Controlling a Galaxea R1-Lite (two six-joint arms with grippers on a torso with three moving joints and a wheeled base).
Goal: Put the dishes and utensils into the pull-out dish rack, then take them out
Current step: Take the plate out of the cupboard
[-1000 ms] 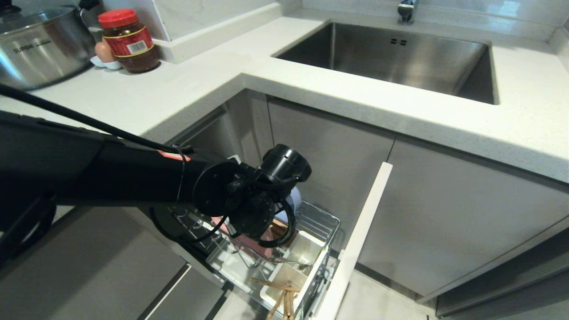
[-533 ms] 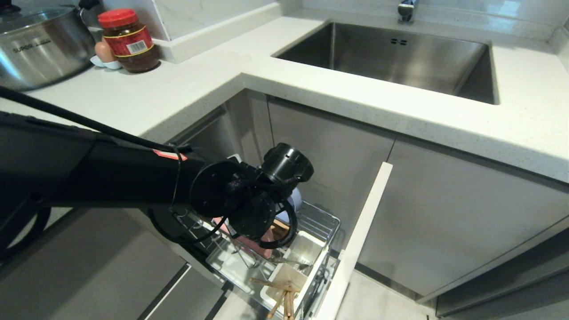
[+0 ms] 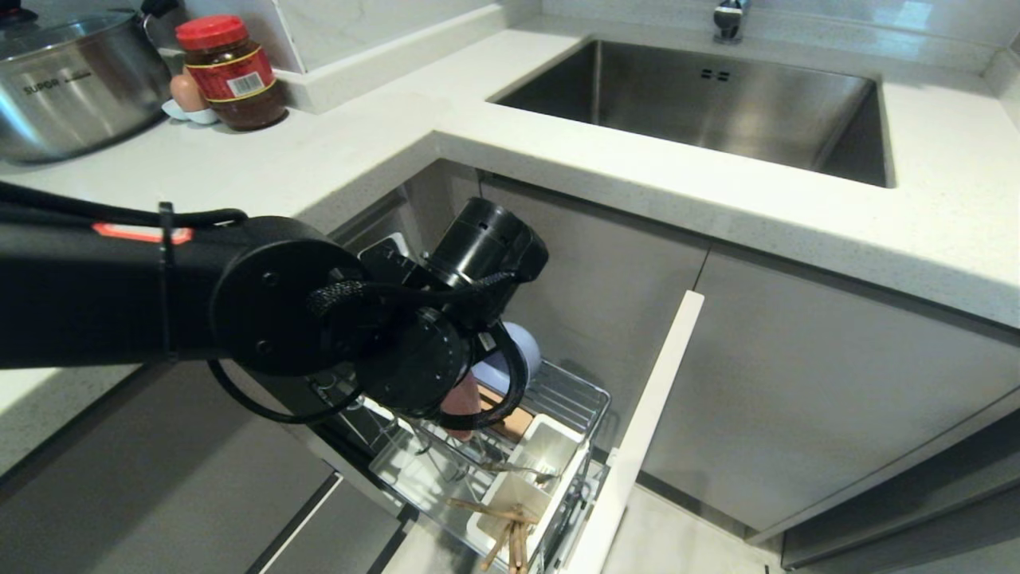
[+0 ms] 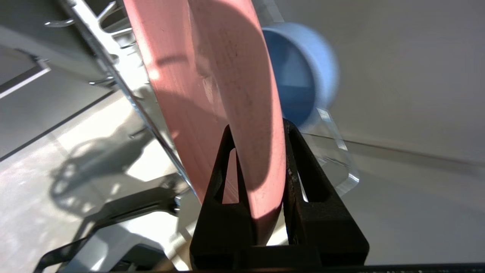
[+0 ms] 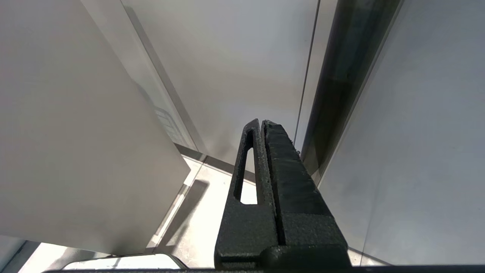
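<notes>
The left claw (image 4: 257, 131) is clenched on the rim of the pink plate (image 4: 212, 87), one finger on each face. The plate stands on edge, and in the head view only a small pink part of it (image 3: 462, 396) shows under the black wrist in the middle of the frame. At the bottom centre of the head view the chopsticks (image 3: 502, 532) lie in a white cup of the rack (image 3: 586, 402). Just above them a thin metal utensil (image 3: 518, 470) lies across the next cup. The blue bowl (image 3: 518, 351) is behind the plate, at the far end of the rack. The white front panel (image 3: 645, 422) stands right of the rack. Farther up, the surface (image 3: 335, 151) carries the pot (image 3: 72, 80) and a jar (image 3: 231, 72) at the upper left, and the sink (image 3: 717, 104) is at the upper right. The right claw (image 5: 263, 125) is shut with nothing in it, beside grey cabinet panels.
</notes>
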